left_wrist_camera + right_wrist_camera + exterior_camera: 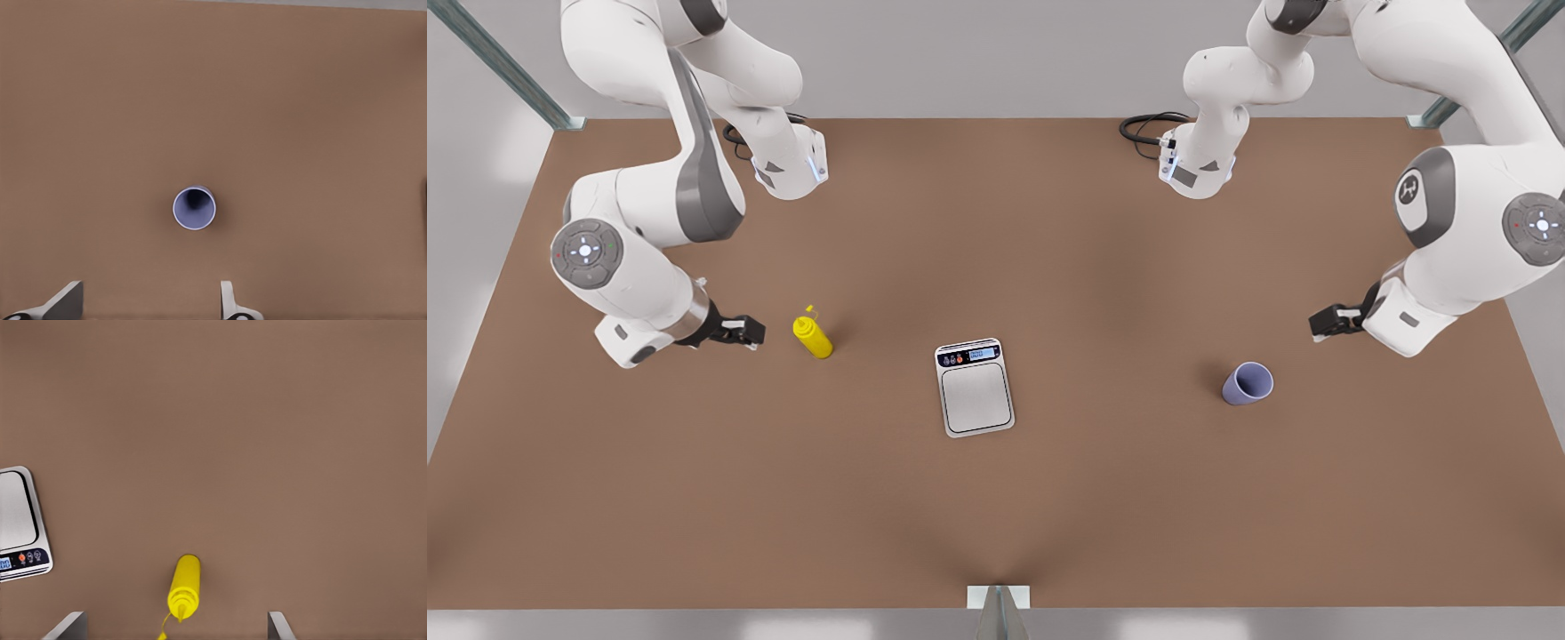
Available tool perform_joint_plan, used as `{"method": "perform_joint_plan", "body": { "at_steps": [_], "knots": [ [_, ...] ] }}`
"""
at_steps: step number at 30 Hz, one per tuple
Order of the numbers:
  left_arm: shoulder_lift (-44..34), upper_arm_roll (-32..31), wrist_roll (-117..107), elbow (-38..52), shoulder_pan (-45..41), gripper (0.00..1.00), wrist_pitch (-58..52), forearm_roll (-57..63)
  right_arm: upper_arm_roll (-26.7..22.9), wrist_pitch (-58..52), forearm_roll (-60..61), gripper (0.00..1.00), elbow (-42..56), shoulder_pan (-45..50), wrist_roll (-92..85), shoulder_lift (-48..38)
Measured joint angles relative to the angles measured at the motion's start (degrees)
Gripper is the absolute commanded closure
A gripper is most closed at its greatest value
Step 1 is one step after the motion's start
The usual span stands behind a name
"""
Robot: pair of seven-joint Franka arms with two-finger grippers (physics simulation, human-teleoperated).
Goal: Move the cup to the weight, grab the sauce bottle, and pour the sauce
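Brown board covers the table (1049, 516) in the front view, with the weight (975, 388) lying flat near its middle, display panel toward the far side. On the front view's left the sauce bottle (813, 335) stands upright, well apart from the weight. Just beside the bottle, toward that same edge, hangs the right gripper (745, 333), touching nothing; how wide its dark fingers are parted cannot be made out from here. On the front view's right the cup (1247, 383) stands on the board with its mouth up, also well apart from the weight. The left gripper (1327, 322) hovers near it, farther back and closer to that edge, holding nothing.

From the left wrist view the cup (194, 208) is seen from straight above, its inside dark, standing alone on the brown surface. Two pale fingertips (228, 300) frame the edge, spread wide and gripping nothing.

From the right wrist view the sauce bottle (185, 585) sits between two spread fingertips (277, 627), untouched by either, nozzle toward the camera. The weight (20, 523) lies off to one side, its plate bare.
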Motion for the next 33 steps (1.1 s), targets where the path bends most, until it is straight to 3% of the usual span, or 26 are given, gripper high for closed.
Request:
{"method": "perform_joint_plan", "body": {
  "at_steps": [4, 6, 9, 12, 16, 18, 25, 33],
  "knots": [
    [6.3, -0.1, -0.1, -4.1, 0.1, 0.00, 2.5, 0.2, 0.0, -2.0, 3.9, 0.00, 2.2, 0.8, -1.8, 0.5],
    [6.3, 0.0, -0.2, -16.4, 0.1, 0.00, 17.4, 0.2, 0.0, -2.5, 4.6, 0.00, 2.2, 1.2, -4.4, 0.5],
    [6.9, 0.1, -0.2, -23.6, 1.8, 0.00, 27.6, 0.2, -0.2, -8.4, 17.7, 0.00, 4.8, -8.7, -42.1, 0.6],
    [8.1, 0.2, -0.1, -25.5, 3.4, 0.00, 30.7, 0.2, -0.3, -11.8, 29.1, 0.00, 4.5, -16.4, -73.2, 1.9],
    [8.6, 0.2, -0.1, -30.0, 4.1, 0.00, 35.9, 0.2, -0.4, -6.8, 47.9, 0.00, -12.2, -27.1, -122.1, 14.1],
    [9.1, 0.2, -0.1, -30.1, 4.7, 0.00, 35.9, 0.2, -0.4, -6.1, 51.2, 0.00, -14.2, -28.7, -137.4, 22.9],
    [11.7, 0.2, -0.1, -30.1, 4.6, 0.00, 37.8, 0.1, -0.4, -5.4, 54.1, 0.00, -19.7, -31.0, -155.4, 29.2],
    [14.9, 0.2, 0.0, -30.0, 4.5, 0.00, 40.2, 0.2, -0.4, -2.7, 54.1, 0.00, -21.0, -27.1, -158.9, 32.7]
  ]
}}
